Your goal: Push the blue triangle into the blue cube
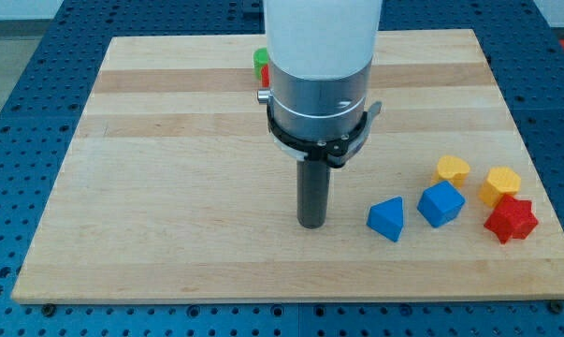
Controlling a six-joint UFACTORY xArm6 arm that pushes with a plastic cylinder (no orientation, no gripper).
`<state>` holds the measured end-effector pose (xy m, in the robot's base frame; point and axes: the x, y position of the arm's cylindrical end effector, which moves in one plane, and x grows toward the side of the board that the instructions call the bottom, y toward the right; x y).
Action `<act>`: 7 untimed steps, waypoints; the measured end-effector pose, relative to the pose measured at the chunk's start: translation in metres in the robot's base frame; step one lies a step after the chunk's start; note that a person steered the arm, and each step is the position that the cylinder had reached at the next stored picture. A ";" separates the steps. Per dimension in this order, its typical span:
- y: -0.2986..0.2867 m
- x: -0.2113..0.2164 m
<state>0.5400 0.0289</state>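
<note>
Two blue blocks matter on the pale wooden tabletop (169,187). From the view's left: my tip (310,225) rests just beside the blue plastic triangle (387,218), apart from it, which would suit a rightward shove. No hand exists; the rod holds nothing. Next sits the blue plastic cube (441,203), nearly touching the triangle. Two yellow blocks (453,169) (499,183) and a red star-like block (511,219) crowd beyond.

You will find no legible text, label, brand, number or sign on any surface shown.
</note>
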 end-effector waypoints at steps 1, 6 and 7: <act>0.078 0.018; 0.123 0.025; 0.107 0.027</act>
<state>0.5667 0.1363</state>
